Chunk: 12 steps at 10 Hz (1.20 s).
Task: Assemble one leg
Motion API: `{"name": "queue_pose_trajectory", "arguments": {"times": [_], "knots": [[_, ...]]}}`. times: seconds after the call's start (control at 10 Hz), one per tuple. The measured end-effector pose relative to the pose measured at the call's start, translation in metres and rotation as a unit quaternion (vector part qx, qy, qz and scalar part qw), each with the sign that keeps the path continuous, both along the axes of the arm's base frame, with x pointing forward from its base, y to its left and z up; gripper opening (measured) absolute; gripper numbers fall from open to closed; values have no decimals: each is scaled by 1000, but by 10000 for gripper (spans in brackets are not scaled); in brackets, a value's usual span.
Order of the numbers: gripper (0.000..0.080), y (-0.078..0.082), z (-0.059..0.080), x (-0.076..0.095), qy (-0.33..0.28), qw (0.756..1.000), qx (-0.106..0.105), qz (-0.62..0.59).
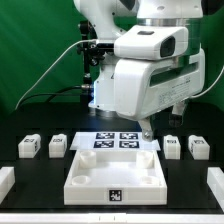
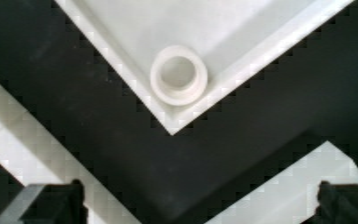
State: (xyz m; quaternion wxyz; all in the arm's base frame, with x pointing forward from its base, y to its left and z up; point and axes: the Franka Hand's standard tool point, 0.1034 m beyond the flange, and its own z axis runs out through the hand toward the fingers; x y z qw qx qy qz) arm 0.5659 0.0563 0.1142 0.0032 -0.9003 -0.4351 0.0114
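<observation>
1. The gripper (image 1: 147,129) (image 2: 194,206) hangs above the tray (image 1: 85,190) (image 2: 123,20), over its near corner on the exterior view's right, not touching it.
2. Its fingers (image 2: 44,203) stand wide apart and hold nothing (only the tray corner, black table and white bars show beneath them).
3. That tray corner carries a round socket (image 2: 178,72).
4. The nearest leg (image 1: 172,146) sits on the table just beside the far corner on the same side, and a second leg (image 1: 198,147) sits farther out from the tray.
5. Two more legs (image 1: 58,145) (image 1: 28,146) sit off the tray's opposite side.
6. Each leg shows a tag face to the exterior view. They are too small and stubby to tell their long axis.
7. The marker board (image 1: 115,140) lies just behind the tray.
</observation>
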Motion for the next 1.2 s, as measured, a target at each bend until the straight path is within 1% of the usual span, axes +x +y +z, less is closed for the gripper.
{"name": "queue_pose_trajectory", "arguments": {"times": [0.7, 0.8, 0.9, 1.0, 1.1, 1.2], "knots": [[650, 0, 0, 0, 0, 1000, 0, 0], [650, 0, -2, -2, 1, 1000, 0, 17], [650, -1, -8, -12, 6, 999, 1, 43], [650, -5, -18, -26, 12, 998, 1, 67], [650, -15, -34, -49, 13, 989, 6, 150], [650, -27, -42, -63, 7, 976, 9, 217]]}}
